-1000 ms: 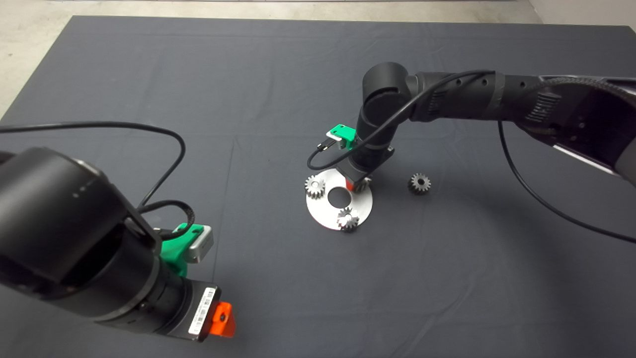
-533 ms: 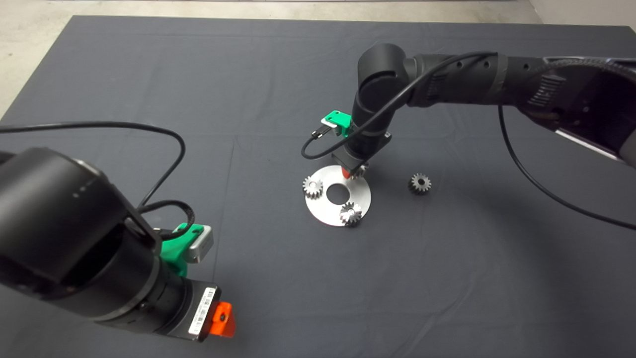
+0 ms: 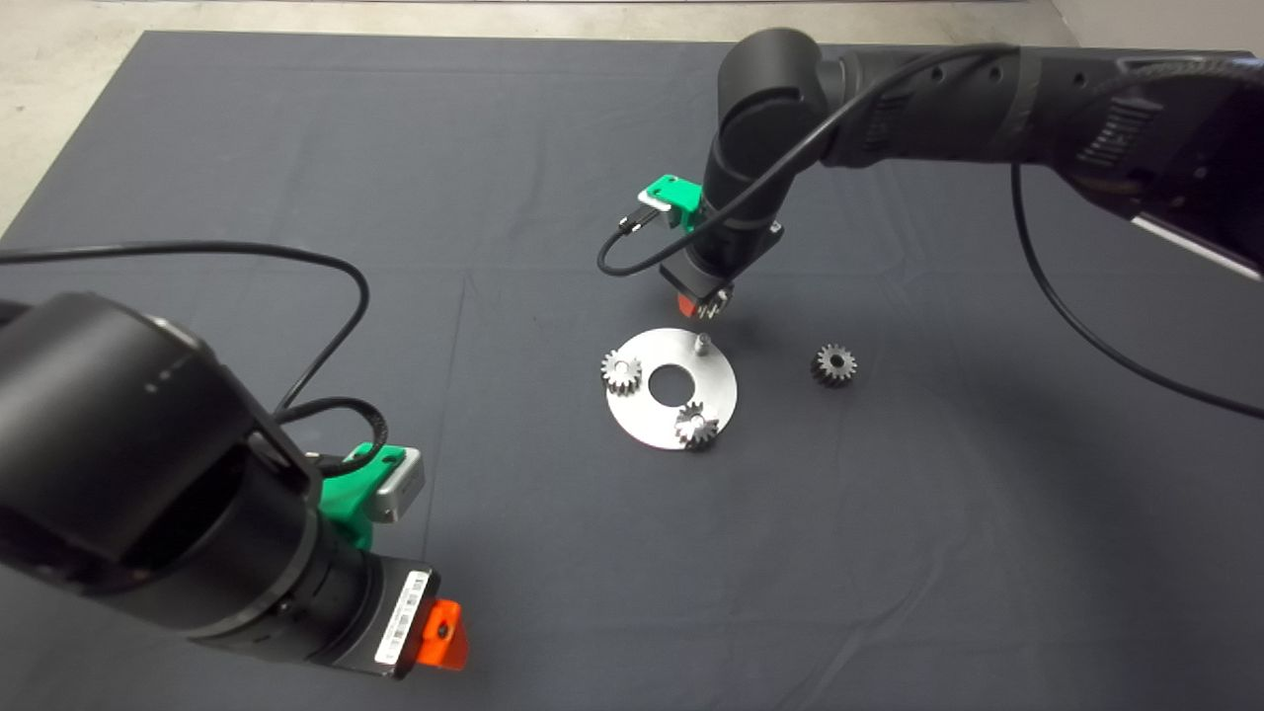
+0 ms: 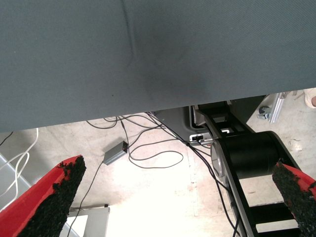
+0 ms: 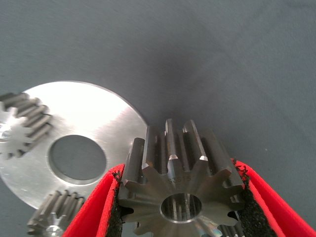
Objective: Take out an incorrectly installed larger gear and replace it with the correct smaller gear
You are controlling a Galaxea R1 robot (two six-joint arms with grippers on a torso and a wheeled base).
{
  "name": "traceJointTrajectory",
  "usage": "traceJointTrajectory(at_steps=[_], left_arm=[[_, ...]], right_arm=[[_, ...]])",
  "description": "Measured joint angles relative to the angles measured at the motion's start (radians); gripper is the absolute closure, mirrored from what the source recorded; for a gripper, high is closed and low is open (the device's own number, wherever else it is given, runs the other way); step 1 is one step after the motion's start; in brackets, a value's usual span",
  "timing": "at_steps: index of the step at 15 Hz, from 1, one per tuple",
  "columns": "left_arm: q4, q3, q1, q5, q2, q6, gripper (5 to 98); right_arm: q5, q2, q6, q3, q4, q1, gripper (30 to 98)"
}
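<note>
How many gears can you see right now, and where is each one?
4. Two sit on the silver disc: one at its left edge, one at its near edge. The smaller gear lies on the mat. The right hand holds the larger gear.
</note>
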Motion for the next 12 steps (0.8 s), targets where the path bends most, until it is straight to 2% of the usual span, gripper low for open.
traceJointTrajectory(at_steps=[5,12], left_arm=[[0.000,0.000,0.000,0.000,0.000,0.000,6.0],[0.000,0.000,0.000,0.000,0.005,0.000,6.0]], right_arm=[[-0.003,-0.017,-0.001,-0.120,0.000,-0.005,79.0],[0.000,-0.043,-0.004,-0.175,0.000,-0.008,79.1]])
